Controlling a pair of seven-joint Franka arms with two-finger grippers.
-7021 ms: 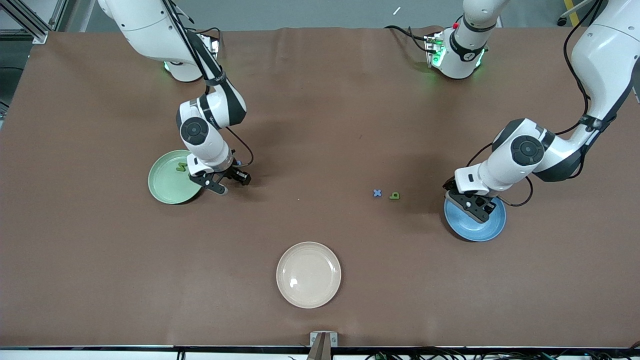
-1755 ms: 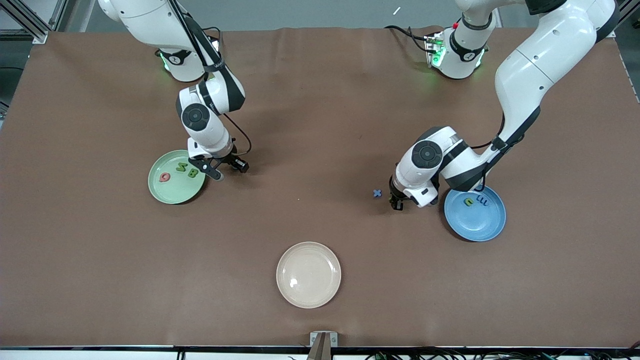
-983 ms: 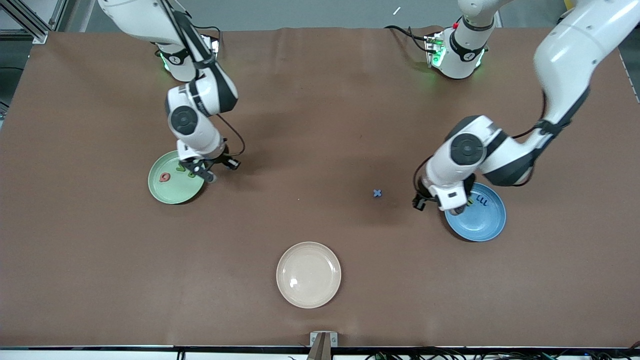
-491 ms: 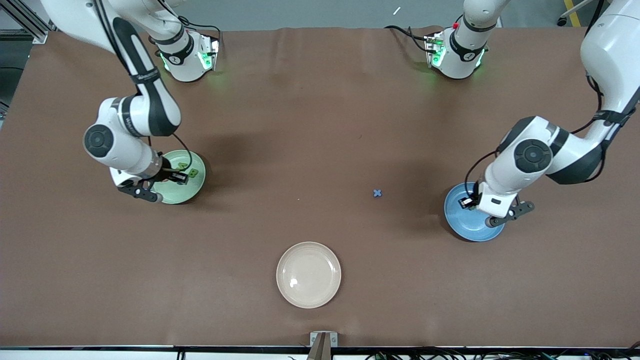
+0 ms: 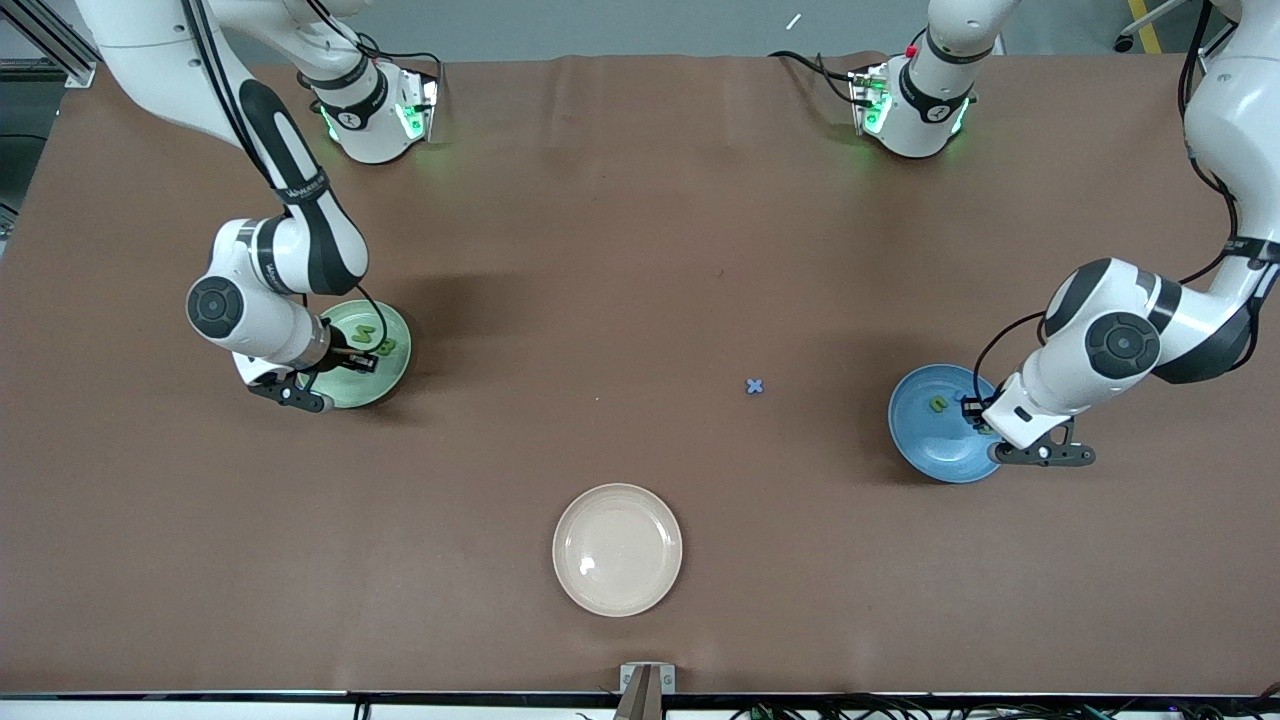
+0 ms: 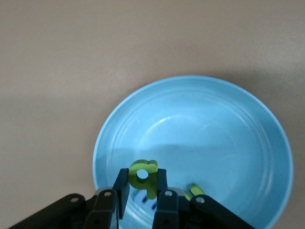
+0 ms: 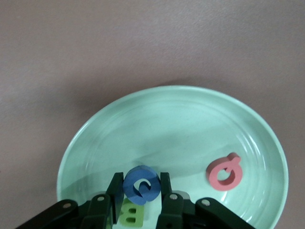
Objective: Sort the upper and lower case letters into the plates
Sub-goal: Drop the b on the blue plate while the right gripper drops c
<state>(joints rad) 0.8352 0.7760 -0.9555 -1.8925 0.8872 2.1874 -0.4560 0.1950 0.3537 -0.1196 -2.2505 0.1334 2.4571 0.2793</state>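
My left gripper [image 6: 142,174] is shut on a lime green lower case letter [image 6: 144,171] and hangs over the bright blue plate [image 6: 214,133]. Another green letter [image 6: 193,191] lies in that plate [image 5: 930,445], under the left gripper [image 5: 972,410]. My right gripper [image 7: 141,183] is shut on a dark blue round letter [image 7: 141,186] over the mint green plate [image 7: 181,129]. A pink letter [image 7: 224,171] and a green B [image 7: 131,214] lie in this plate [image 5: 388,382], where my right gripper [image 5: 345,358] hovers. A small blue x [image 5: 754,386] lies on the table between the plates.
A cream-white plate [image 5: 617,549] stands empty nearer the front camera, midway along the table. Brown table cover [image 5: 600,250] spreads all round. Both arm bases stand at the table's back edge.
Both wrists have swung outward toward their own ends of the table. Each gripper stays shut on its letter over its plate. The blue x has not moved.
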